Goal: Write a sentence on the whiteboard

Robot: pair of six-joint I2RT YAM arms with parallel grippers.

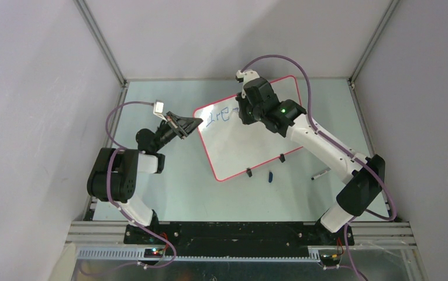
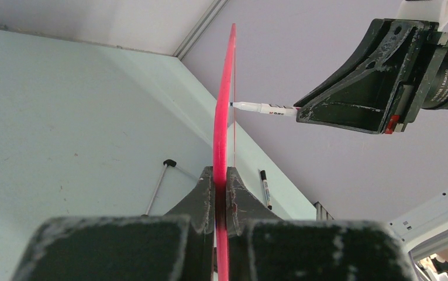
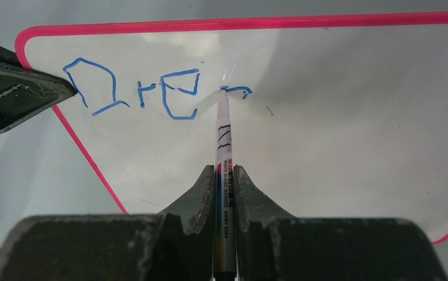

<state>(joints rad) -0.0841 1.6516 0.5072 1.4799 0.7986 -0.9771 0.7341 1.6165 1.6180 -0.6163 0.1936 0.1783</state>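
Shut tight with the left pincer on the thin pink rim of the large glossy white whiteboard with rounded corners, right at its left corner. Held slantwise over the middle of the pale green table, far corner close to the grey back wall, near edge carrying two small black clip feet. Tipped up, not flat. Clenched with the right pincer around a thin white marker pen, tip touching the white face. Written in blue near the top edge, the sentence: only "DrE" and one small hook right at the tip. Seen side-on from the left wrist as one pink line, with the pen poking straight at it. Plenty of bare white to the right of the tip and below the letters, all the way to the pink rim. Little room on the left, with the first letter just beside the left pincer. Just beside the near edge, a small blue cap; farther right, near the right arm, a second pen, apart from the board
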